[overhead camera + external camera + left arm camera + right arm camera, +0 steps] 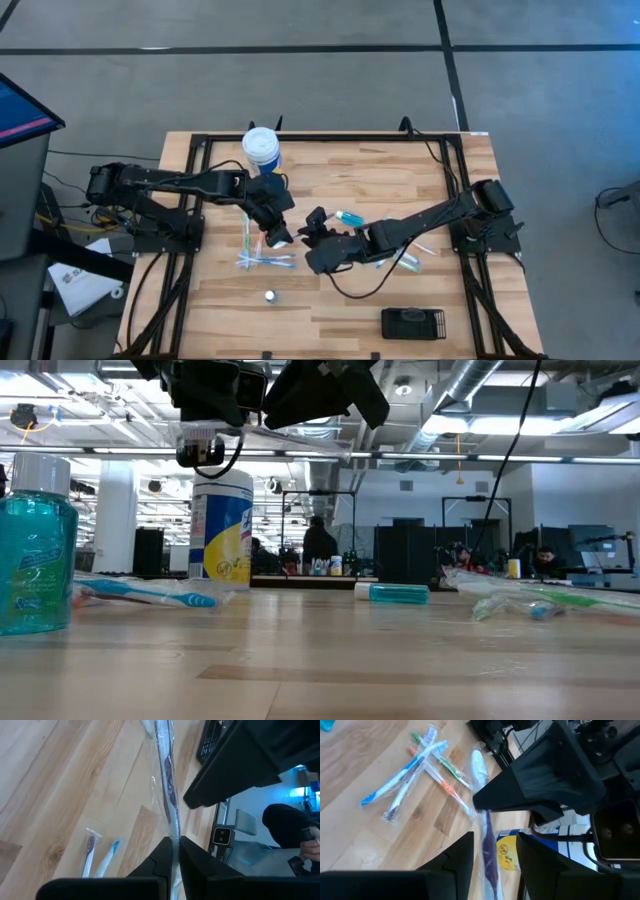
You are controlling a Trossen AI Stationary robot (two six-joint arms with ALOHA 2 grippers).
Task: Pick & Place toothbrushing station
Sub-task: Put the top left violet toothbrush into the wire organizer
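Nearest the low camera: teal mouthwash bottle (35,545) at the left edge, upright on the wooden table (340,310). Behind it, a blue toothbrush (145,592) lying flat, then the yellow-and-blue tub (221,528) standing upright.

Left gripper (279,238) above mid-table, clenched on a wrapped purple toothbrush (167,785); fingers (162,862) pinched tight on the clear wrapper, brush lifted off the wood. Right gripper (316,228) just beside it, facing it, fingers (457,857) spread on either side of the same brush's free end, not pressing it.

Loose pile of wrapped toothbrushes (262,260) on the wood under and just in front of the left gripper. More wrapped brushes (405,262) beneath the right arm. Small teal tube (349,217) behind the right gripper. Mouthwash bottle alone toward the front.

Toothbrushing station (412,323) flat near the front edge on the right side, well apart from both grippers, bare wood all round it. Front left corner likewise open; tub close to the back edge.
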